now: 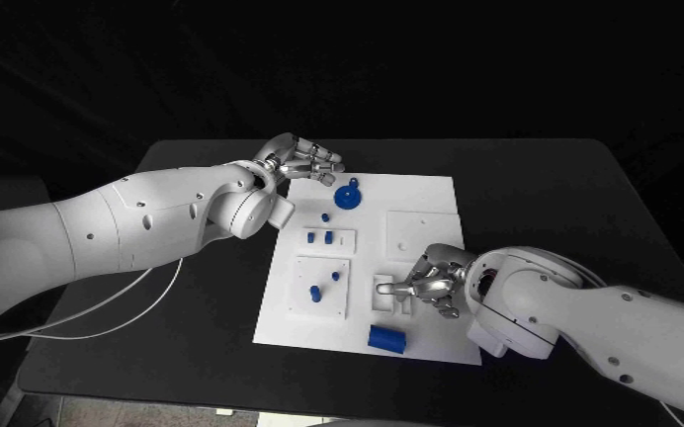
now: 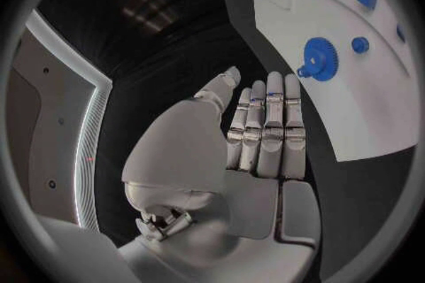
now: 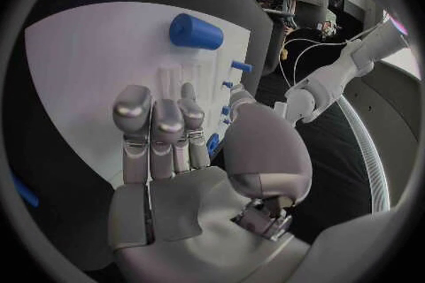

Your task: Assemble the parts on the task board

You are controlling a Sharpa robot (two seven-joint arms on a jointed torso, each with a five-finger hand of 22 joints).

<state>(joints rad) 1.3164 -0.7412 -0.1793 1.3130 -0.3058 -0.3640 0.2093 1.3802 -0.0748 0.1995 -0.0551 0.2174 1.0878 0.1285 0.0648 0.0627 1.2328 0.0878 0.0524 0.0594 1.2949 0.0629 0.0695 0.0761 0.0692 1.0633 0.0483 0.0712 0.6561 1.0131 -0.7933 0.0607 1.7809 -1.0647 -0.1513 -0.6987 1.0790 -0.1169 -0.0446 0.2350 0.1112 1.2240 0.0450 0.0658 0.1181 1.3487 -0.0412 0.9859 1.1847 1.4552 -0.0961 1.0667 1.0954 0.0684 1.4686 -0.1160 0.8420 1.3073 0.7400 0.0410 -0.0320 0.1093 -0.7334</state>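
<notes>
Nearest me, a blue cylinder [image 1: 386,338] lies on its side at the near edge of the board [image 1: 428,200], its long axis running across the board's width. Just beyond it and to the right, my right robot hand [image 1: 429,287] hovers low over the board beside a raised white fixture [image 1: 389,292]. Its fingers are loosely curled, and I see nothing held in them. From the right wrist view the cylinder [image 3: 195,32] sits ahead of the fingertips [image 3: 133,105], apart from them, so I judge this arm the nearer one for that part.

Further in, a small blue peg [image 1: 315,293] stands in a plate on the board's left side, and four more pegs [image 1: 322,237] stand beyond it.

At the far end a blue gear [image 1: 348,196] rests on the board. My left robot hand [image 1: 302,161] hangs over the board's far left corner above the bench [image 1: 570,190], fingers straight and together, empty, with the gear [image 2: 319,56] just off its fingertips [image 2: 292,81].
</notes>
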